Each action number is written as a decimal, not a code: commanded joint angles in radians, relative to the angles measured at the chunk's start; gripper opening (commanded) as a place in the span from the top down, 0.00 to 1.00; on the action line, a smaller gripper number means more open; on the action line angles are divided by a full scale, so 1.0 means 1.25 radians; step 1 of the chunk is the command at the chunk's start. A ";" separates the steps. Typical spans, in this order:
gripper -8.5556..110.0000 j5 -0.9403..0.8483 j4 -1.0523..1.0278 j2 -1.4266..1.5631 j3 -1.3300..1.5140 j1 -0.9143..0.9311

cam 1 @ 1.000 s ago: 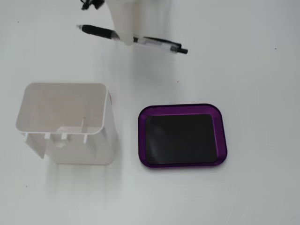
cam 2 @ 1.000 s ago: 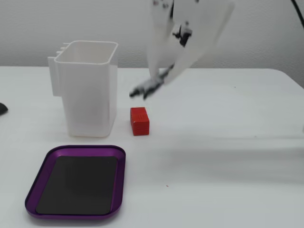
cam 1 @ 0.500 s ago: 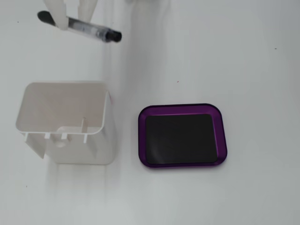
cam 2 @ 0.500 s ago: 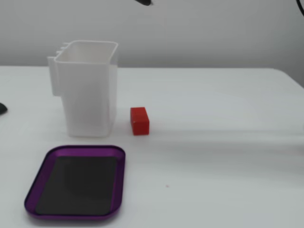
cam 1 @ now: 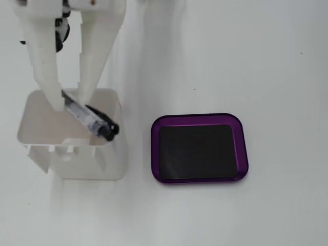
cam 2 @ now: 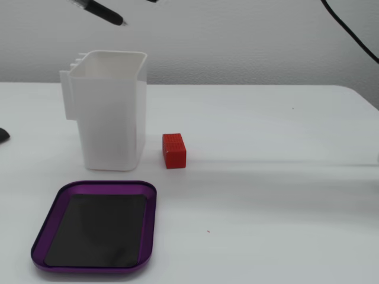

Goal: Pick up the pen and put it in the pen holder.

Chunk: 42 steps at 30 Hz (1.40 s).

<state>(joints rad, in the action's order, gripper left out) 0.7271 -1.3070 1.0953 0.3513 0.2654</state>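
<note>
In a fixed view from above, my white gripper point(cam 1: 72, 102) is shut on the pen point(cam 1: 92, 119), a clear barrel with a black end. It holds the pen tilted above the open top of the white pen holder point(cam 1: 36, 123), with the black end over the holder's right rim. In the side-on fixed view the pen's black end point(cam 2: 102, 10) shows at the top edge, well above the tall white pen holder point(cam 2: 112, 112). The gripper itself is out of that view.
A purple tray with a dark inside point(cam 1: 200, 148) lies right of the holder; in the side-on view it point(cam 2: 59, 198) lies in front of the holder. A small red block point(cam 2: 174, 150) stands beside the holder. A black cable point(cam 2: 349, 32) crosses the top right.
</note>
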 commanded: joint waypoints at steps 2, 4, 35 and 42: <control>0.93 0.043 -0.013 -0.011 -0.034 -0.009; 0.93 0.054 -0.013 -0.025 -0.034 -0.009; 0.93 0.048 -0.037 -0.050 -0.033 0.016; 0.93 0.048 -0.037 -0.050 -0.033 0.016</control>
<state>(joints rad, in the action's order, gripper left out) 0.7931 -1.3514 1.0078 0.3467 0.2777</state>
